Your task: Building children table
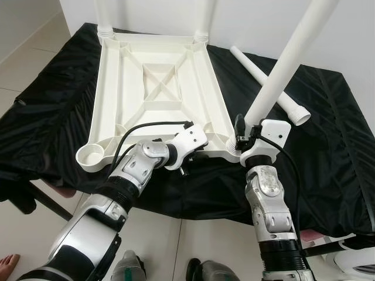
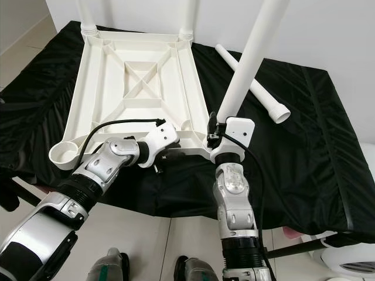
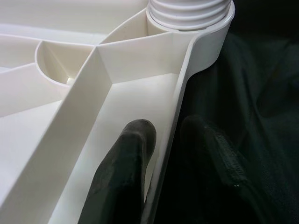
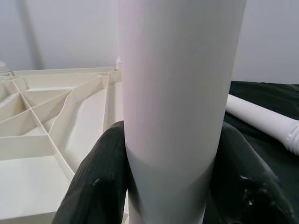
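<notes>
White plastic tabletop (image 1: pixel 158 88) lies upside down on a black cloth (image 1: pixel 328 152), ribbed underside up, with a cross brace in the middle. The cloth covers a raised surface against a white wall.

Far left: bare foot of a person (image 1: pixel 7 263) at the frame corner on the tiled floor (image 1: pixel 29 52).

Near-left corner of the tabletop: empty round leg socket (image 1: pixel 91 156), nothing in it. Two legs already stand in the far sockets: far-left leg (image 1: pixel 104 14), far-right leg (image 1: pixel 205 17), both upright, running out of frame.

Left gripper (image 3: pixel 163 154) is at the tabletop's near edge, just left of the near-right corner. Fingers nearly closed, pinching the thin rim wall: one finger (image 3: pixel 128 158) inside the tray, the other on the outside over the cloth. Threaded leg end sits in the corner socket just beyond the fingertips.

Right gripper (image 4: pixel 170 172) is at the near-right corner, fingers closed around the third leg (image 1: pixel 293 55), one finger (image 4: pixel 100 172) on each side of the tube, low down near its base. This leg tilts up and to the right, with its lower end at the near-right corner socket (image 1: pixel 233 151). Can't tell how deep it is seated.

Right: a fourth loose leg (image 1: pixel 266 85) lies flat on the cloth beside the tabletop's right edge, apart from it, ribbed end toward the near side.
</notes>
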Robot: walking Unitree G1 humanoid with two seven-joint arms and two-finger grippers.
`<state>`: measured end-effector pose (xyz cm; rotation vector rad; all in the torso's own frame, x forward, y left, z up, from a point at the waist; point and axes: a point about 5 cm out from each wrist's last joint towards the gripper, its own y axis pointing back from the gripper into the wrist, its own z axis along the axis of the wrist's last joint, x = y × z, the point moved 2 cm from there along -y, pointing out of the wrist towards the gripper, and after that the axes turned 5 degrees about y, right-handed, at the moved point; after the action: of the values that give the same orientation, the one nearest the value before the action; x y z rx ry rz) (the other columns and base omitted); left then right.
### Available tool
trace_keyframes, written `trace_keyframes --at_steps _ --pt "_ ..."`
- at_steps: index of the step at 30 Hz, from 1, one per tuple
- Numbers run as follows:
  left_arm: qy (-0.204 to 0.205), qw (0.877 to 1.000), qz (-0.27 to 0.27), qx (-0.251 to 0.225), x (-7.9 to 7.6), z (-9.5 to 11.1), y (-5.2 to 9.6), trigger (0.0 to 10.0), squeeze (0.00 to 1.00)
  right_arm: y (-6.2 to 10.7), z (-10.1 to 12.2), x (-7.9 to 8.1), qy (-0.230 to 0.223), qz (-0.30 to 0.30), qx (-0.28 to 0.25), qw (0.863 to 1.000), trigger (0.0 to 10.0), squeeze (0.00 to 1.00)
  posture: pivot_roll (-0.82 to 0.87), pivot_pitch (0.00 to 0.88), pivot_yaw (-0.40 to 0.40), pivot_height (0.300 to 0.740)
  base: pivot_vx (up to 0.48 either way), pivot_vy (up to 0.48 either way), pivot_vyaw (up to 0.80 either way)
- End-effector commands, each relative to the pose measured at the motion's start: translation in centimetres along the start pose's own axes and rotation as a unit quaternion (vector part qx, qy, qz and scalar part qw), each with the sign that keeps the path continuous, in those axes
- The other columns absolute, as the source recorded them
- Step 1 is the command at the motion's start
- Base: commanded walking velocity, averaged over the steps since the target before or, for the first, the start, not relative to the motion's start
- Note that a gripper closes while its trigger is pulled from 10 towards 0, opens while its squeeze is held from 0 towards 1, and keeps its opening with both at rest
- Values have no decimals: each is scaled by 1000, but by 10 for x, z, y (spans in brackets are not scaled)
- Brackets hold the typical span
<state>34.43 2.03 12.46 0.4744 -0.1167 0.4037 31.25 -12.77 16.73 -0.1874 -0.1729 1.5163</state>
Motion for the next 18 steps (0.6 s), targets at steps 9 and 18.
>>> trace_keyframes --at_steps 9,18 --pt "-14 1000 -6 5 -2 5 -2 10000 0 6 -22 12 2 -12 49 999 10000 0 52 110 -65 740 0 0 0" --pt "-16 1000 -6 6 -1 5 -1 10000 0 6 -21 17 1 -46 46 998 10000 0 57 115 -57 740 0 0 0"
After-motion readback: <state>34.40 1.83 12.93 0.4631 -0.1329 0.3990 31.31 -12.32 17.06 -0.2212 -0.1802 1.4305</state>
